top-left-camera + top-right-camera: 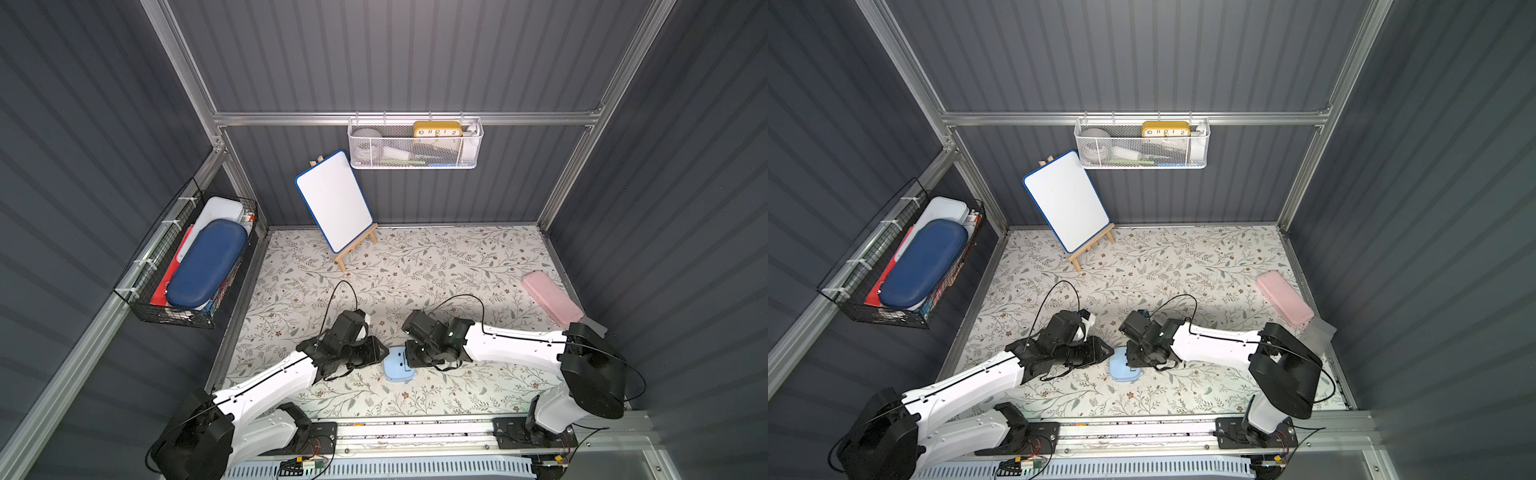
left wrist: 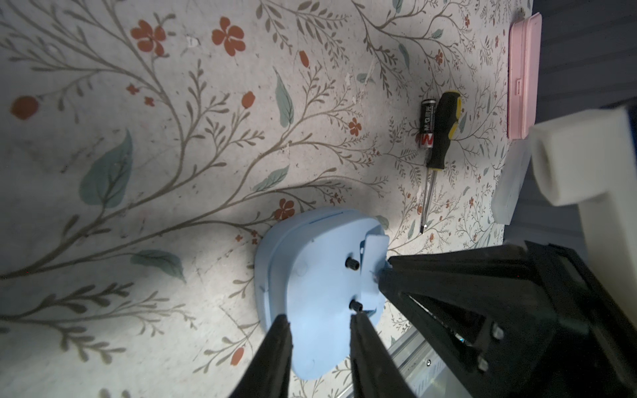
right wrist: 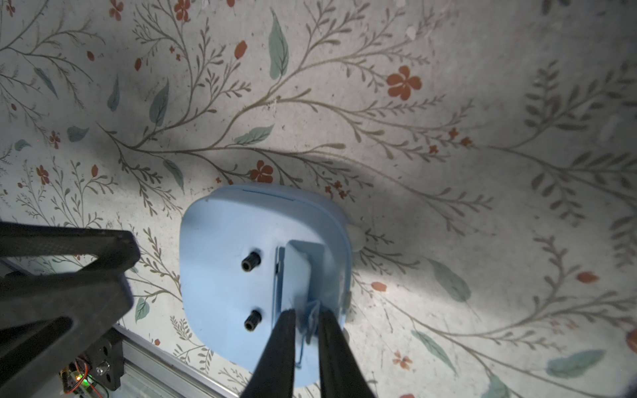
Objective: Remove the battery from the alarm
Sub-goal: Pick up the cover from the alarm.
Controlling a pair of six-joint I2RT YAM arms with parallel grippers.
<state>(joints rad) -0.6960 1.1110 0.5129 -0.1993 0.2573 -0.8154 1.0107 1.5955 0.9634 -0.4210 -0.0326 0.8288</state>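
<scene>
Both my arms reach low from the near rail and meet over the alarm (image 1: pixel 395 368), which lies face down on the floral mat (image 1: pixel 415 266). My left gripper (image 2: pixel 319 318) points down at the alarm's back. Its fingers are parted with bare blue plastic between them and 1 tip beside a black knob; I can't tell whether they touch.

My right gripper (image 3: pixel 306 315) comes in from the alarm's other side, its fingers drawn narrow around the end of the raised battery cover (image 3: pixel 300 272). Whether they pinch it, I can't tell.

The battery (image 2: pixel 427 124) is out of the alarm. It lies on the mat well apart from it, just beside the screwdriver (image 2: pixel 444 131) handle, and its label seems to read M&G.

Beyond the alarm stands a blank whiteboard (image 1: pixel 334 201). Higher behind it, a white mesh basket (image 1: pixel 415 160) holds a yellow clock (image 1: pixel 437 128) showing 10, 11, 12, 1, 2. On the alarm's left-arm side, a black wire basket (image 1: pixel 166 316) holds a blue case (image 1: pixel 205 264).
</scene>
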